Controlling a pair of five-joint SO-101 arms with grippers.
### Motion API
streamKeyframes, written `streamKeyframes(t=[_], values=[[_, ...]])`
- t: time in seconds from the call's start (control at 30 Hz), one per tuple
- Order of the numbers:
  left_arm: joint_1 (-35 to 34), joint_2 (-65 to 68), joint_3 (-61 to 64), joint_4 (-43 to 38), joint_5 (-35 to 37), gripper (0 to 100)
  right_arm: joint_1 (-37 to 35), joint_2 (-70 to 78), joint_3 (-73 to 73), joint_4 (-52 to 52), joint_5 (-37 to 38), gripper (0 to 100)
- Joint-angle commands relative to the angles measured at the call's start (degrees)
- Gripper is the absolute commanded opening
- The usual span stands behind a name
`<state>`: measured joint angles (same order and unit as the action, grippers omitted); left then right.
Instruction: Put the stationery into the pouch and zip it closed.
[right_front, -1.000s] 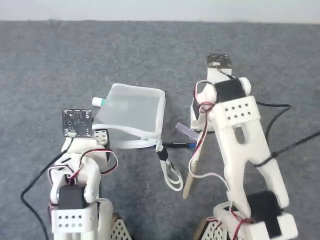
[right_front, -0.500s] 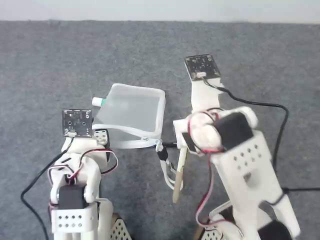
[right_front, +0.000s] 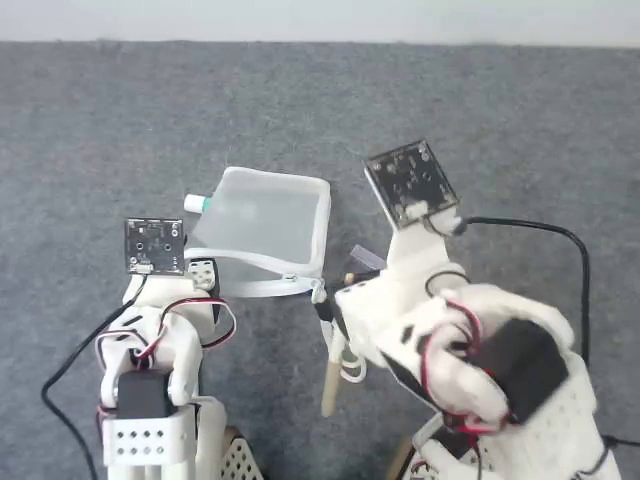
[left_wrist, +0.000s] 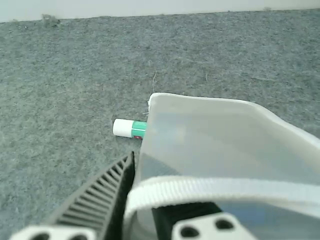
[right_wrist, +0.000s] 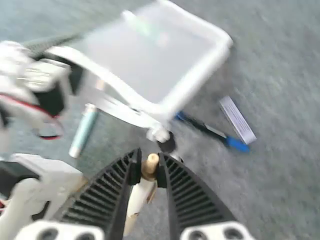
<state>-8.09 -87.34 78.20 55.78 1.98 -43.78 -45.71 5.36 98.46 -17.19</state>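
Swinging left and nearer across the grey table (right_front: 520, 120), the right arm (right_front: 450, 330) brings its wooden stick (right_front: 333, 385) from beside the pen to a spot just near of the pouch's open right corner; the left arm and the pouch have not shifted.

High view: the translucent pouch (right_front: 270, 220) lies mid-table, its near-left rim pinched by the left gripper (right_front: 207, 275). A glue stick (right_front: 198, 203) pokes out at the pouch's far-left corner. A small pale block (right_front: 366, 258) sits just right of the pouch mouth, and the white zip strap (right_front: 348, 368) trails toward the near side beside the stick.

Left wrist view: the gripper's fingers are narrow, closed on the pouch's webbing rim (one ribbed finger outside the wall, the other inside). The glue stick lies on the table, touching the pouch wall.

Right wrist view: the right gripper (right_wrist: 149, 167) clamps the wooden stick between its ribbed fingers. Beyond it lie the pen (right_wrist: 207, 131) with its blue end, the pale block beside it, and a pale teal tube (right_wrist: 82, 131) near the left gripper.
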Motion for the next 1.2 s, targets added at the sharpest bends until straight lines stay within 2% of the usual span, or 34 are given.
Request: streamKeyframes(t=[0.0,0.33,0.6,0.9,1.03,1.17], values=[[-0.4,-1.0,-3.4,-1.2,0.7,1,-2.2,-2.6,-2.0,-4.0,0.9,0.6],[-0.4,-1.0,-3.3,-1.2,0.7,1,-2.4,-2.8,-1.9,-10.2,3.5,0.6],[-0.4,-1.0,-3.3,-1.2,0.7,1,-2.7,-2.5,-1.8,-19.6,5.1,0.6],[-0.4,-1.0,-2.8,-1.3,0.7,1,-9.7,-2.5,2.4,-29.6,10.1,0.6],[-0.3,-1.0,-2.8,-1.3,0.7,1,-10.1,-3.1,5.4,-32.8,14.4,0.6],[-0.2,-1.0,-2.8,-1.3,0.7,1,-10.2,-3.1,5.5,-33.5,14.6,0.6]])
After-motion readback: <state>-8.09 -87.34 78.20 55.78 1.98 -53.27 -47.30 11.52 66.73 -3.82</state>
